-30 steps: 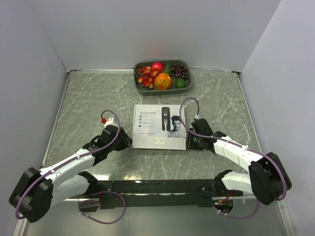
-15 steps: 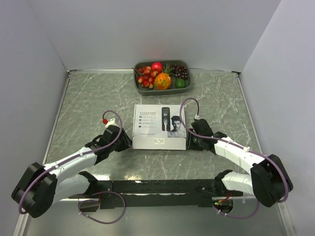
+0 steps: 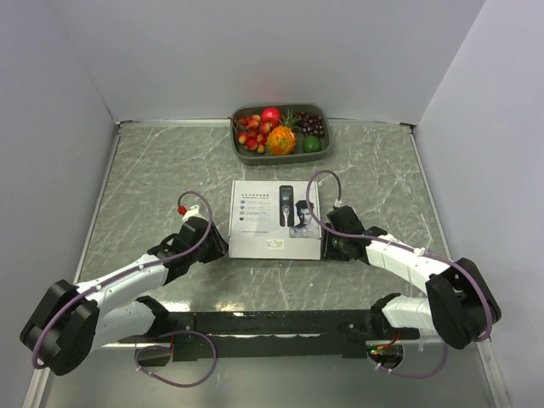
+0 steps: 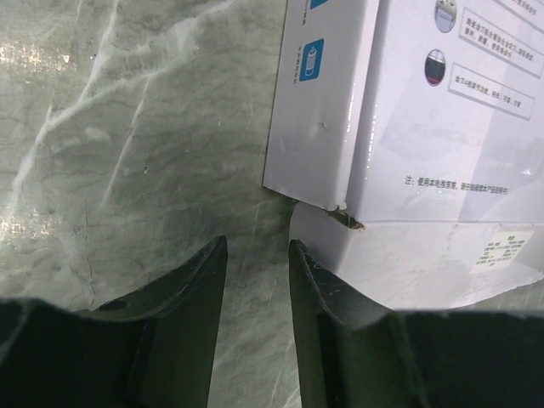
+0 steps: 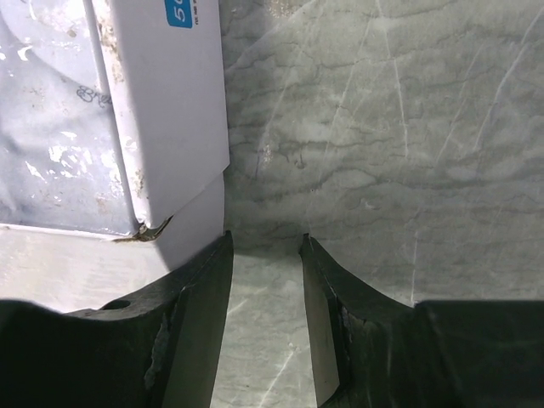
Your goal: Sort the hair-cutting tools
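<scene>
Flanking the white cardboard box at its near corners, the left gripper and right gripper stand parted and empty, equally close, the box just inboard of each; no hair-cutting tools show, presumably shut inside.

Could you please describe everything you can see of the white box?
The box is flat white cardboard, printed with a black clipper, a man's face and small text. It lies closed and face up, flat on the table, its near corners slightly torn. The left tool and right tool flank its near corners; contact is unclear.
</scene>
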`<state>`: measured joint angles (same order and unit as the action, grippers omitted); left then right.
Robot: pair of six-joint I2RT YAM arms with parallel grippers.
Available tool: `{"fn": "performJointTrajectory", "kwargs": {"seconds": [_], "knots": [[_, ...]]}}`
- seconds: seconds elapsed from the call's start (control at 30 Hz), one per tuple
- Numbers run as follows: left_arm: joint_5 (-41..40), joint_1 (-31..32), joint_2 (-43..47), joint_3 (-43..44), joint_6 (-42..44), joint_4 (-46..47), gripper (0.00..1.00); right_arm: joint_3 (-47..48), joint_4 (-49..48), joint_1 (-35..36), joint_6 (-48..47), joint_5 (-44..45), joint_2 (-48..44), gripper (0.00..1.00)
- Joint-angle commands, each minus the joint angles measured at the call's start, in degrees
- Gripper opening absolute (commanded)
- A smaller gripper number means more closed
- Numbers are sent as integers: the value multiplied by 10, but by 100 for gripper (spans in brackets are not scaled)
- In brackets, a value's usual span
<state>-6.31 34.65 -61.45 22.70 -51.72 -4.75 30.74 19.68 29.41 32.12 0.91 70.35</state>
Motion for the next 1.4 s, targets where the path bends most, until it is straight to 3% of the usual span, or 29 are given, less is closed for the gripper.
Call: {"fn": "performJointTrajectory", "kwargs": {"seconds": [0.0,0.33,0.53,0.8,1.13,1.37], "knots": [[-7,8,-18,9,5,1,41,4,-13,11,12,25,-11,47],[-42,9,-57,23,4,-14,41,15,34,16,-7,95,-78,49],[-59,9,-34,24,5,-30,41,27,49,27,-39,119,-126,50],[-81,10,8,40,14,-71,41,20,-16,62,-96,36,-191,49],[-69,10,59,55,22,-81,41,66,-59,141,-80,1,-80,47],[-31,11,65,59,29,-69,41,84,-73,144,-66,22,-23,48]]}}
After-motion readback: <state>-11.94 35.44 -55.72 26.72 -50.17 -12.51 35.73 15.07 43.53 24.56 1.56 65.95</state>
